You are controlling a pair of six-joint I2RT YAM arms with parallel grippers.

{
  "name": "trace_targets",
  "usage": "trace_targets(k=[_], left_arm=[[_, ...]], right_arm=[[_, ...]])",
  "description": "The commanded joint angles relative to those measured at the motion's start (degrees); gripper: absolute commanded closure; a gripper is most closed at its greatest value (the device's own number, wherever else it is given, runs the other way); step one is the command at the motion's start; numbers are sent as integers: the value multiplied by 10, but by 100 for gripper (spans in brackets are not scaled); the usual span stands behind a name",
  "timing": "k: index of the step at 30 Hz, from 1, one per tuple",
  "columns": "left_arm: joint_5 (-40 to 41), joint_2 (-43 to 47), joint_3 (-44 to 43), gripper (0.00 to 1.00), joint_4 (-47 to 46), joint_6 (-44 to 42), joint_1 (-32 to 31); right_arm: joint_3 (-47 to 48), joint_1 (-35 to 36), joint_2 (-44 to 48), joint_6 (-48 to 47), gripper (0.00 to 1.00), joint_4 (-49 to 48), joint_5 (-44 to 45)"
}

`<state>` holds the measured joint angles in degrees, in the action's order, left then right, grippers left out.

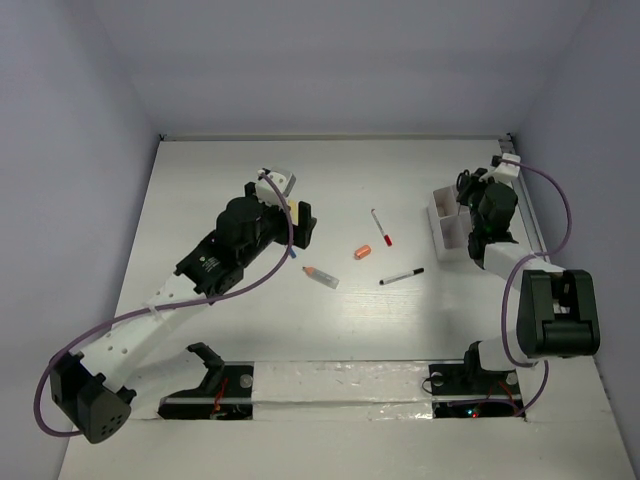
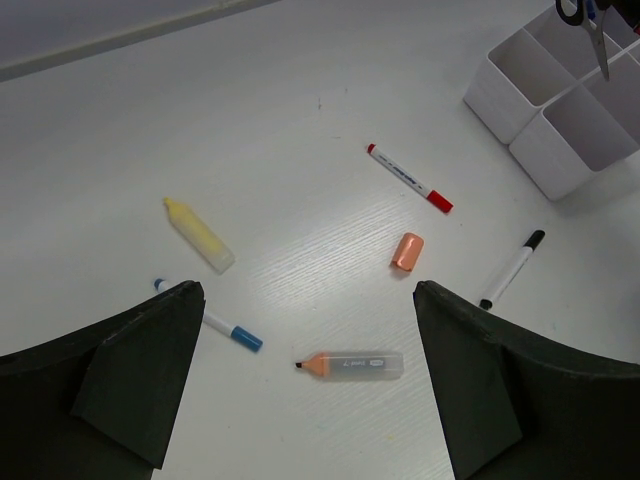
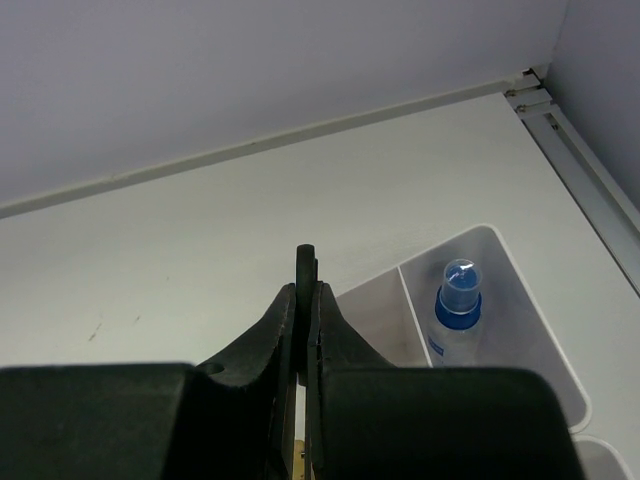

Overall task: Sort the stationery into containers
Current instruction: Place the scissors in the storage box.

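The left gripper (image 2: 308,296) stands released, its jaws spread wide above the table (image 2: 300,120). The loose stationery lies on the white, faintly wood-grained top in front of it. An orange highlighter (image 2: 350,365) is nearest, between the fingers, with a blue-tipped pen (image 2: 212,323) by the left finger and a yellow highlighter (image 2: 198,235) just beyond that. An orange cap (image 2: 407,250) lies toward the right, a black marker (image 2: 512,267) near the right finger, and a red-capped pen (image 2: 408,177) farther out; all lie apart from one another. The right gripper (image 3: 306,275) is clenched, fingers pressed flat together, and hangs over the white organizer box (image 3: 500,250) at the table's far right; a pair of black-handled scissors is pinched between them. A blue-capped bottle (image 3: 455,310) stands upright in one corner compartment of the box, and the black-handled scissors (image 2: 597,40) hang blades down from the right gripper, over the box. A metal rail (image 3: 585,170) runs along the table's right edge. Plain pale lavender-grey walls (image 1: 330,60) close the table in at the back and on both sides.
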<state>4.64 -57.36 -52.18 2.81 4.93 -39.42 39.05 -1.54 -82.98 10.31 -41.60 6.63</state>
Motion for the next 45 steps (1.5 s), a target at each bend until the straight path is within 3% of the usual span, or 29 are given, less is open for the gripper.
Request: trace_targets(k=[1,15,30,39,45], left_arm=[[3,-2,-2,16,-25,-6,-1],[5,6,-1,16,-25,-6,-1],[-32,19,-2,16,-24,3,-1],[-61,39,0,16,-40,12,-1],[-64,44,1,16,-39,13,-1]], right_arm=[[23,-5,-3,1,100,-40,-19],[27,-5,0,6,100,-33,-57],[-17,-5,110,-5,100,-3,35],[61,-5,158,4,100,242,30],[157,-5,124,8,100,387,-5]])
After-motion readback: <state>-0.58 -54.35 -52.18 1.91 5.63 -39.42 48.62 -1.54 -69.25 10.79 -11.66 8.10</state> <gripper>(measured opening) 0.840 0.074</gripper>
